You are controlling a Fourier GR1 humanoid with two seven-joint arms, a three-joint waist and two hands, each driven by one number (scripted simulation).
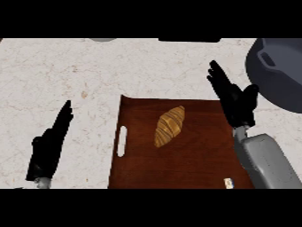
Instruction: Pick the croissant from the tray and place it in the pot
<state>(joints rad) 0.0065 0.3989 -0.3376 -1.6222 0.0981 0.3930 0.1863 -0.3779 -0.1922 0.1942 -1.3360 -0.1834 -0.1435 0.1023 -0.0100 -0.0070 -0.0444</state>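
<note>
Your croissant [169, 125] lies on the wooden tray [199, 164], tilted towards 1 o'clock, nothing touching it. Your right hand [238, 104] is at its 2 o'clock, over the tray's right edge, fingers straight, holding nothing. The pot [290, 75] sits further out at 2 o'clock. Your left hand [48, 144] shows at the tray's 9 o'clock over the counter [61, 71], fingers straight, empty

The pot [289, 84] is cut off at the right edge, the tray [199, 170] at the bottom.
</note>
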